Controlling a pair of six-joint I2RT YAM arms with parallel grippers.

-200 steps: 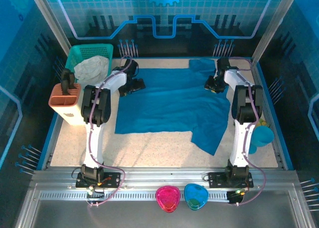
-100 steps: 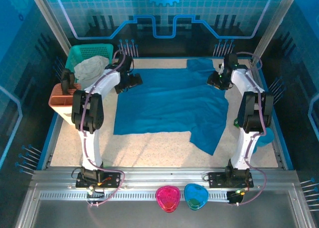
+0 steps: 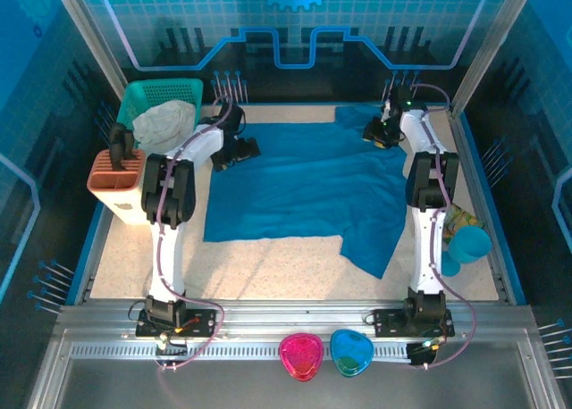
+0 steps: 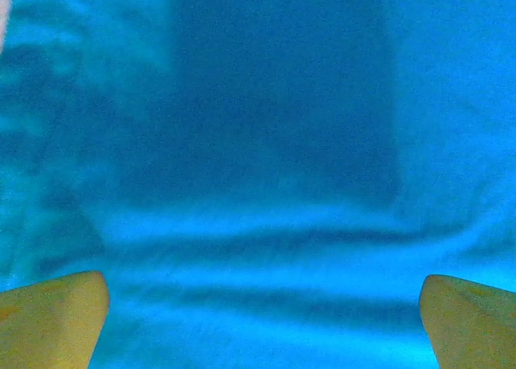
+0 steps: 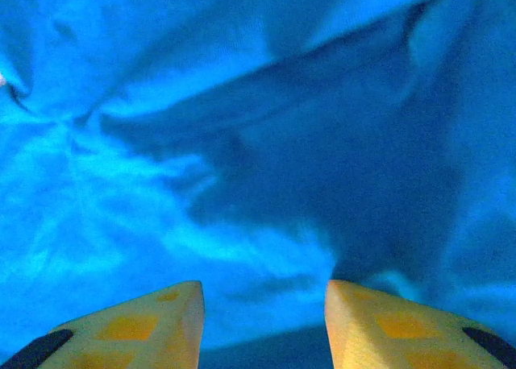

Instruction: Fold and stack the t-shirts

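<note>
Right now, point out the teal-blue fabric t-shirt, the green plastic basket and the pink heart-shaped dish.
teal-blue fabric t-shirt (image 3: 304,190): top view, middle of its body.
green plastic basket (image 3: 168,91): top view, far wall.
pink heart-shaped dish (image 3: 301,355): top view, its centre.

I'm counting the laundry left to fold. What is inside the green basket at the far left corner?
A crumpled pale grey-white cloth fills the green basket. Whether anything more lies under it cannot be seen, because the cloth covers the basket's bottom.

No legible text or markings anywhere
</note>
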